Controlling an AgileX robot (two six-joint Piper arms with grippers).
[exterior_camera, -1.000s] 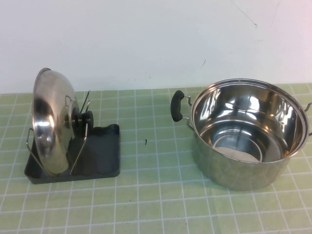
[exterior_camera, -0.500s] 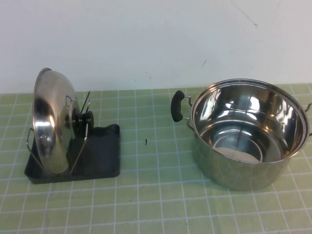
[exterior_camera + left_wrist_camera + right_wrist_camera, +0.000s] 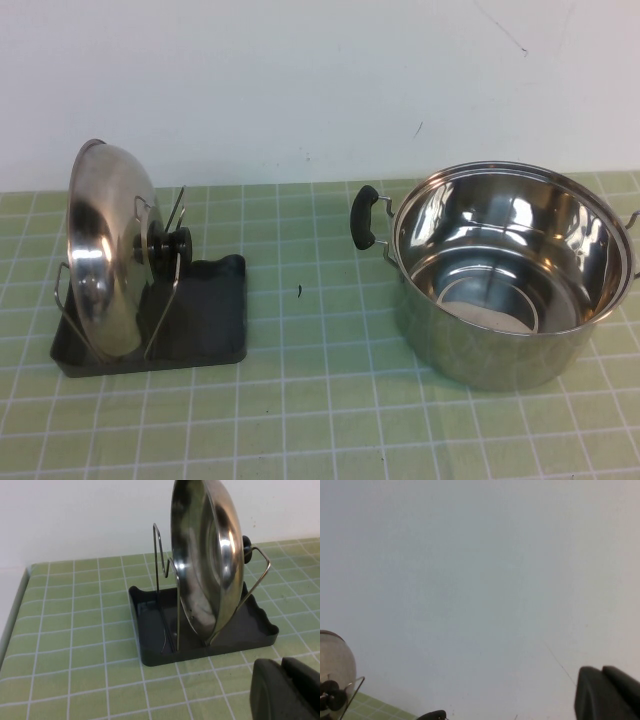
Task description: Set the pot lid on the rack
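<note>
The shiny steel pot lid (image 3: 105, 250) stands on edge in the dark grey rack (image 3: 205, 320) at the left, held between the wire prongs, with its black knob (image 3: 168, 242) facing right. The left wrist view shows the lid (image 3: 207, 565) upright in the rack (image 3: 150, 630). My left gripper (image 3: 281, 664) is shut and empty, hanging a little in front of the rack. My right gripper (image 3: 601, 670) is shut and empty, raised and facing the white wall. Neither gripper shows in the high view.
A deep steel pot (image 3: 510, 270) with black side handles (image 3: 363, 217) stands open on the right of the green checked mat. The white wall runs along the back. The table's left edge (image 3: 10, 625) lies near the rack.
</note>
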